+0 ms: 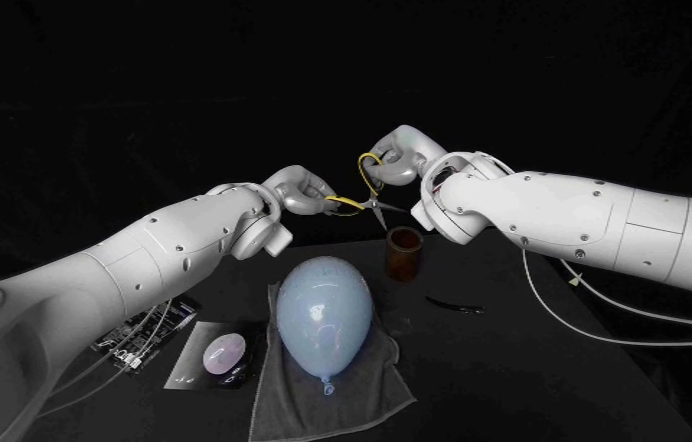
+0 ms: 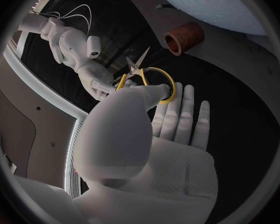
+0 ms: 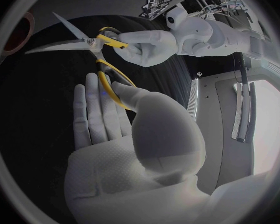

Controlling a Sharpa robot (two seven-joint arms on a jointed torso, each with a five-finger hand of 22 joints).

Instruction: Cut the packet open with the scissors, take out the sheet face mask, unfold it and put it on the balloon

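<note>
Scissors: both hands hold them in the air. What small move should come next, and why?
Probably the right hand should bring its handle loop towards the left one to close the blades, so the left hand can let go. The scissors are shared between the hands, and the packet lies near the left arm.

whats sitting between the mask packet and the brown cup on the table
The balloon, lying on a grey towel, sits between the packet and the brown cup; the head view shows it.
</note>
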